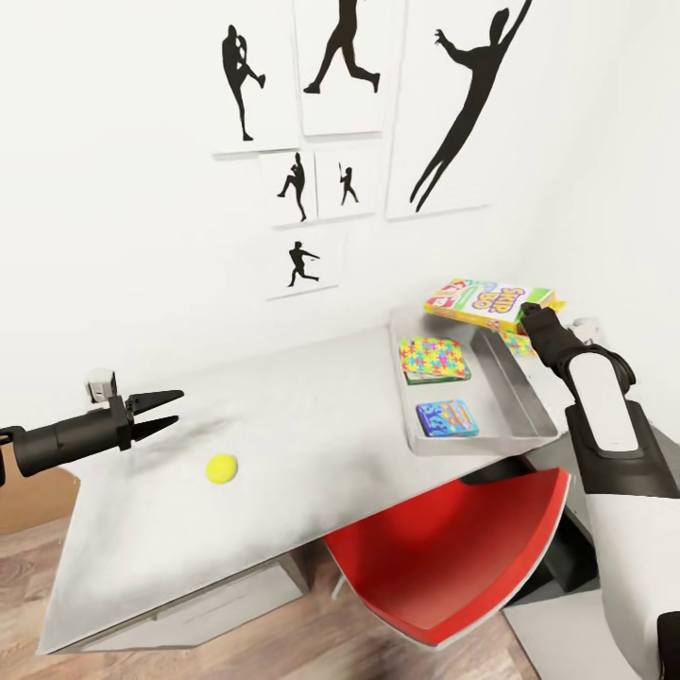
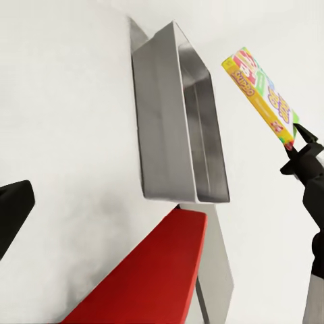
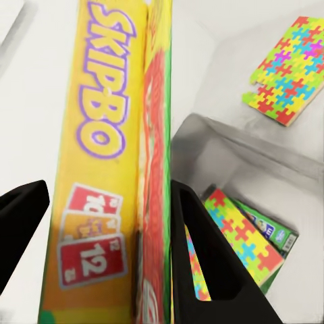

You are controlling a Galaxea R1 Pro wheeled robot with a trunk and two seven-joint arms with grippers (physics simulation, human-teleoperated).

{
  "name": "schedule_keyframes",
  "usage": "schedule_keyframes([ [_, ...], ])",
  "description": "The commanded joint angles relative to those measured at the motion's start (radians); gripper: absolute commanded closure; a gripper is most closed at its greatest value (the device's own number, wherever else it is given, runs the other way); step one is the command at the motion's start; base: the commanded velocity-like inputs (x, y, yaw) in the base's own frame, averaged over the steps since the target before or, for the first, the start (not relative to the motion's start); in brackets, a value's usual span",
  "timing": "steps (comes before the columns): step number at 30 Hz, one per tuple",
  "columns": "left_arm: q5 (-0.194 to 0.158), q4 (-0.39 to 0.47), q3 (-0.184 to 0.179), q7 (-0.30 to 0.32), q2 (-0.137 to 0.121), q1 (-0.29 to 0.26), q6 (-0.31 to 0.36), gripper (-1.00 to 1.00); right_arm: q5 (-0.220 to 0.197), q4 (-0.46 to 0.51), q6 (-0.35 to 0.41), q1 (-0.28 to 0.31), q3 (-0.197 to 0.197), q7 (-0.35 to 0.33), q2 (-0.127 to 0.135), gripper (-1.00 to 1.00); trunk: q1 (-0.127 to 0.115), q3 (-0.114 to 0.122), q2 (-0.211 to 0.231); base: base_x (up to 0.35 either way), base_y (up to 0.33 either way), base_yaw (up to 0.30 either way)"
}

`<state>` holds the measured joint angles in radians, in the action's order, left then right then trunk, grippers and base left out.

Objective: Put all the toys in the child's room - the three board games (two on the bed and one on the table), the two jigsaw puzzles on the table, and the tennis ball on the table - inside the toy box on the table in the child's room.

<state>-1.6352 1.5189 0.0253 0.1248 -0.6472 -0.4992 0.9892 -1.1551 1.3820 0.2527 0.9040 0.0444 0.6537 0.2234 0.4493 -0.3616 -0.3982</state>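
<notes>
The right gripper point(image 3: 108, 250) is pinching the Skip-Bo box point(image 1: 487, 303) by one end over the toy box point(image 1: 529, 401); it looks light, stiff and smooth. The left gripper point(image 1: 165, 413) fingers are spread near the tennis ball point(image 1: 222, 467).

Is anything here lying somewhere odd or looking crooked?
One jigsaw puzzle lies outside the toy box, on the table beyond its far rim. The tennis ball sits alone on the table. The Skip-Bo box hangs tilted in the right gripper.

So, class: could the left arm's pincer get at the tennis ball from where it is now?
Probably yes: the left pincer is open and empty, and the tennis ball lies close by on bare table with nothing between.
</notes>
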Motion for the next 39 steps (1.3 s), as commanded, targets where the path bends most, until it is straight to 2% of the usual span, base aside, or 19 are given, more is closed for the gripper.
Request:
schedule_keyframes([
  [1, 0.010, -0.001, 0.001, 0.010, 0.000, -0.001, 0.003, -1.00, -0.003, 0.001, 0.005, 0.001, 0.000, 0.006, 0.000, 1.00, 0.001, -0.002, -0.002, 0.057, 0.220, 0.000],
  [10, 0.010, 0.000, 0.002, 0.010, 0.000, -0.001, 0.003, -1.00, -0.001, 0.000, 0.004, 0.001, -0.002, 0.006, -0.001, 1.00, 0.001, -0.002, -0.002, 0.022, 0.091, 0.000],
  [32, 0.010, 0.000, 0.000, 0.010, 0.000, -0.001, 0.003, -1.00, 0.005, -0.025, 0.004, 0.000, 0.001, 0.007, 0.000, 1.00, 0.001, -0.002, -0.002, 0.002, 0.010, 0.000],
  [39, 0.010, 0.000, 0.001, 0.010, 0.000, -0.001, 0.003, -1.00, 0.005, -0.031, 0.004, 0.000, 0.000, 0.007, 0.000, 1.00, 0.001, -0.002, -0.002, -0.106, 0.105, 0.000],
])
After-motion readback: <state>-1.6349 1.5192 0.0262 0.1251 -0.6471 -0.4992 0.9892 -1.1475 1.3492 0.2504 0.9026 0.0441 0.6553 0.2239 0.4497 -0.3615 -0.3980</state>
